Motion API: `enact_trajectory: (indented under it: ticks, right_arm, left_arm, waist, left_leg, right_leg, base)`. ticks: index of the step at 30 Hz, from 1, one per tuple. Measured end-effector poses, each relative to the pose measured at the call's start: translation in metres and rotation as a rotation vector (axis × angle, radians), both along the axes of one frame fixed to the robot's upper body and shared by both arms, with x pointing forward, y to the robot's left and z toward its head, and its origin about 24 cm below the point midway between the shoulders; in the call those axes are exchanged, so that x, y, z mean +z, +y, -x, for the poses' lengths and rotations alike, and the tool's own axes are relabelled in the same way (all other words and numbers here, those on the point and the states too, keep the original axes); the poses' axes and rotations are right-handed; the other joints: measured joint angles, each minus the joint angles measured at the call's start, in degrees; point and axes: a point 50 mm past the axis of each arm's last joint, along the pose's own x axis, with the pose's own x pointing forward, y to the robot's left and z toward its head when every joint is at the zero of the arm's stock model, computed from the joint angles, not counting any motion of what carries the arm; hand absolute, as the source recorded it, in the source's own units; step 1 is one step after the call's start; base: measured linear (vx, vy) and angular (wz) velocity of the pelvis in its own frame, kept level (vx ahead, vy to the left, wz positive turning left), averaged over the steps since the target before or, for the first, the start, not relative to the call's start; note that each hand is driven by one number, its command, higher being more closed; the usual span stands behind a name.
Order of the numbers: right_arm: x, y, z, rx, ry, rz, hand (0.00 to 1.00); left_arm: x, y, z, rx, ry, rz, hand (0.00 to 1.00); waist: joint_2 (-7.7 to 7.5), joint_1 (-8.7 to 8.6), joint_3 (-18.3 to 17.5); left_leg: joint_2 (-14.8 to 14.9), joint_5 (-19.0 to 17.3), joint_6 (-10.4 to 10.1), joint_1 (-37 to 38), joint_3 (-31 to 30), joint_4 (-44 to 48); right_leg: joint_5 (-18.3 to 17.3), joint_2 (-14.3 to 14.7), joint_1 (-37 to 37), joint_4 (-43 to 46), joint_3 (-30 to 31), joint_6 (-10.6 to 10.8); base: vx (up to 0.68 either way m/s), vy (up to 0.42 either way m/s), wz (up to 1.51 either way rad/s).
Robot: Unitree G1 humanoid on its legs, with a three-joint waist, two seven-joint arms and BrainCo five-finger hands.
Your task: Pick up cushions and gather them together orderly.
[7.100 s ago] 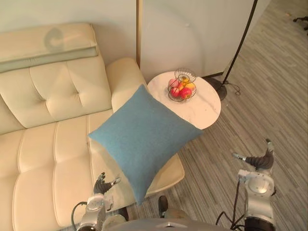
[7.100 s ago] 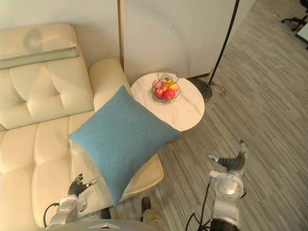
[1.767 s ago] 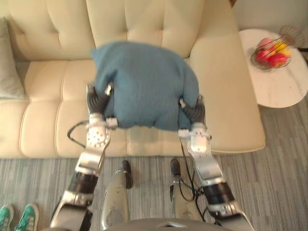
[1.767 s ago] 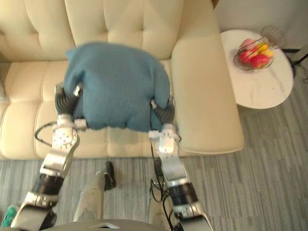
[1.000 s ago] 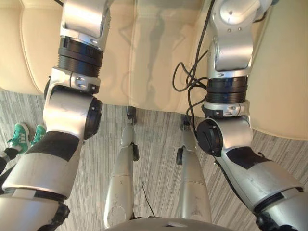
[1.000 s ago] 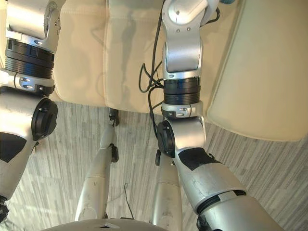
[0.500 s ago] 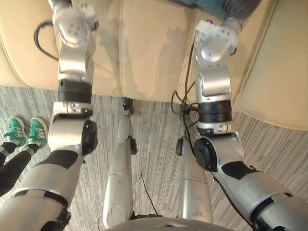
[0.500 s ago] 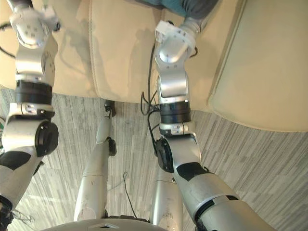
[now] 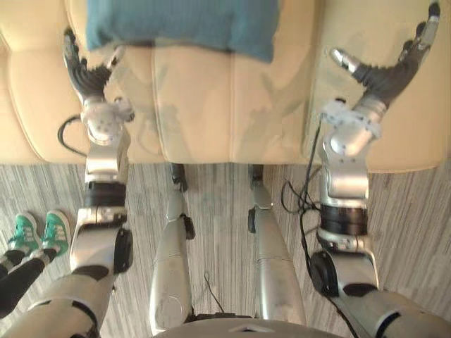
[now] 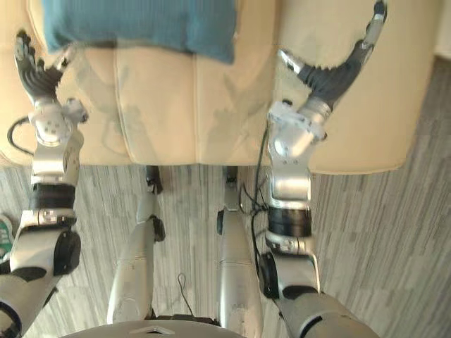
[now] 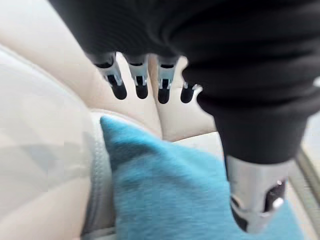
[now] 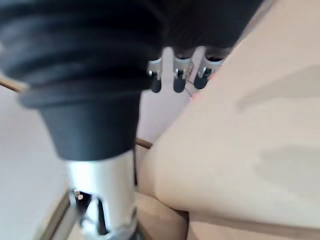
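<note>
Partly cut off, blue cushion (image 9: 183, 24) on sofa (image 9: 232, 105), left hand (image 9: 87, 76) and right hand (image 9: 384, 73) spread, empty

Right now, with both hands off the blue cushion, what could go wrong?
The open left hand hangs close by a corner of the blue cushion; a sweep could drag it askew. The open right hand, spread over the sofa armrest, might knock it. A person's shoes on the floor to the left risk a collision.
</note>
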Motion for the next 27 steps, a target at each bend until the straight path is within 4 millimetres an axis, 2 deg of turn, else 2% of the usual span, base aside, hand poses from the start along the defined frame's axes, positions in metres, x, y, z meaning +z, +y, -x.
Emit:
enact_trajectory:
  ticks: [1,2,3,5,6,7,8,9,11,13,14,15,17,20,24,27]
  right_arm:
    - [-0.007,-0.002,0.003,0.001,0.024,0.014,0.00]
    - [-0.026,-0.006,0.010,0.006,0.084,0.037,0.00]
    - [-0.032,-0.006,0.013,0.012,0.108,0.042,0.00]
    - [-0.064,-0.008,0.020,0.051,0.240,0.050,0.00]
    - [-0.087,-0.005,0.024,0.095,0.340,0.061,0.00]
    - [-0.095,-0.004,0.026,0.111,0.374,0.056,0.00]
    - [-0.120,-0.002,0.030,0.150,0.472,0.020,0.00]
    - [-0.142,0.000,0.032,0.187,0.557,-0.020,0.00]
    - [-0.178,0.004,0.039,0.247,0.700,-0.086,0.00]
    - [-0.231,0.009,0.061,0.291,0.913,-0.158,0.00]
    - [-0.240,0.010,0.065,0.296,0.953,-0.169,0.00]
    - [-0.268,0.012,0.080,0.307,1.079,-0.198,0.00]
    - [-0.303,0.014,0.097,0.309,1.252,-0.215,0.00]
    - [-0.347,0.021,0.130,0.311,1.471,-0.311,0.00]
    - [-0.374,0.019,0.161,0.273,1.629,-0.432,0.00]
    - [-0.380,0.016,0.169,0.248,1.663,-0.472,0.00]
  left_arm:
    - [-0.008,0.001,0.003,-0.005,0.015,0.006,0.00]
    - [-0.031,0.002,0.012,-0.017,0.059,0.023,0.00]
    - [-0.039,0.003,0.015,-0.022,0.078,0.032,0.00]
    - [-0.082,0.007,0.032,-0.016,0.194,0.090,0.00]
    - [-0.116,0.009,0.047,0.004,0.297,0.134,0.00]
    - [-0.131,0.010,0.054,0.013,0.344,0.148,0.00]
    - [-0.163,0.011,0.073,0.030,0.460,0.181,0.00]
    - [-0.188,0.011,0.089,0.047,0.549,0.216,0.00]
    - [-0.225,0.008,0.115,0.059,0.694,0.269,0.00]
    - [-0.271,-0.004,0.154,0.045,0.909,0.317,0.00]
    - [-0.278,-0.006,0.161,0.040,0.944,0.332,0.00]
    - [-0.297,-0.014,0.181,0.033,1.040,0.361,0.00]
    - [-0.320,-0.026,0.205,0.031,1.156,0.435,0.00]
    - [-0.342,-0.039,0.236,0.035,1.307,0.500,0.00]
    - [-0.350,-0.040,0.248,0.018,1.371,0.521,0.00]
    - [-0.352,-0.040,0.251,-0.017,1.405,0.483,0.00]
  waist:
    - [0.00,-0.04,0.0]
    - [0.02,-0.20,0.0]
    - [0.02,-0.22,0.0]
    - [0.00,-0.25,0.0]
    - [-0.05,-0.30,-0.1]
    - [-0.17,-0.27,-0.2]
    - [-0.54,-0.31,-0.6]
    - [-1.13,-0.25,-1.8]
    - [-1.90,-0.26,-4.9]
    - [-2.33,-0.37,-8.7]
    - [-2.41,-0.39,-9.9]
    - [-2.45,-0.39,-12.7]
    - [-2.42,-0.39,-15.7]
    - [-2.69,-0.19,-19.4]
    - [-2.62,-0.15,-21.5]
    - [-2.82,-0.06,-22.0]
  left_leg:
    - [-0.1,-0.1,0.0,1.1,0.1,0.0]
    - [-0.3,-1.0,0.6,3.5,0.1,0.0]
    - [-0.3,-1.3,0.6,4.2,0.1,0.0]
    - [-0.7,-2.2,0.6,7.6,0.4,0.0]
    - [-0.8,-2.8,0.8,10.4,0.6,0.0]
    - [-0.9,-3.1,0.8,11.7,0.7,0.0]
    - [-0.9,-3.9,0.6,14.6,1.1,0.0]
    - [-0.9,-4.5,0.6,16.6,1.6,0.1]
    - [-0.8,-6.1,0.5,18.8,2.0,1.1]
    - [-0.7,-8.6,0.4,23.3,2.6,2.6]
    - [-0.6,-9.0,0.4,24.0,2.8,2.6]
    - [-0.6,-10.0,0.6,25.9,3.4,3.2]
    - [-0.6,-11.5,0.4,29.0,4.2,3.7]
    - [-0.3,-13.3,-0.2,32.4,5.5,3.9]
    - [-0.2,-14.4,-1.0,35.6,6.3,4.1]
    - [-0.2,-15.1,-1.0,37.1,7.1,4.3]
  right_leg:
    - [-0.3,0.0,1.0,0.2,-0.1,0.0]
    - [-1.6,0.0,3.2,0.8,-0.3,-0.2]
    - [-1.9,-0.1,3.9,0.9,-0.4,-0.1]
    - [-2.3,-0.5,7.4,0.3,-0.7,-0.1]
    - [-2.4,-0.8,10.5,-0.6,-0.8,-0.2]
    - [-2.4,-0.9,11.7,-1.0,-0.8,-0.2]
    - [-2.4,-0.9,14.9,-1.9,-0.7,-0.1]
    - [-2.4,-1.0,17.0,-2.9,-0.7,-0.1]
    - [-2.5,-1.1,20.0,-4.2,-0.7,-0.2]
    - [-2.9,-1.2,25.4,-5.9,-0.7,-0.6]
    - [-3.0,-1.3,26.2,-6.2,-0.7,-0.5]
    - [-3.2,-1.5,28.5,-7.3,-0.8,-0.5]
    - [-3.2,-1.7,32.2,-9.1,-0.8,-0.6]
    - [-3.2,-1.8,36.0,-11.1,-0.8,-0.6]
    - [-3.1,-1.8,39.4,-12.5,-0.3,-0.5]
    - [-3.1,-1.8,40.7,-12.9,0.5,-0.5]
  base:
    - [0.07,-0.078,0.08]
    - [0.05,-0.047,0.09]
    - [0.09,-0.055,0.10]
    - [0.07,-0.027,0.02]
    - [0.05,-0.014,-0.05]
    - [0.06,-0.018,-0.12]
    - [0.06,-0.019,-0.16]
    - [0.07,-0.021,-0.19]
    - [0.09,-0.014,-0.14]
    - [0.15,-0.004,-0.12]
    - [0.15,0.007,-0.16]
    - [0.14,0.010,-0.17]
    - [0.14,0.012,-0.18]
    - [0.09,0.002,-0.17]
    - [0.06,0.002,-0.11]
    - [0.03,0.014,-0.16]
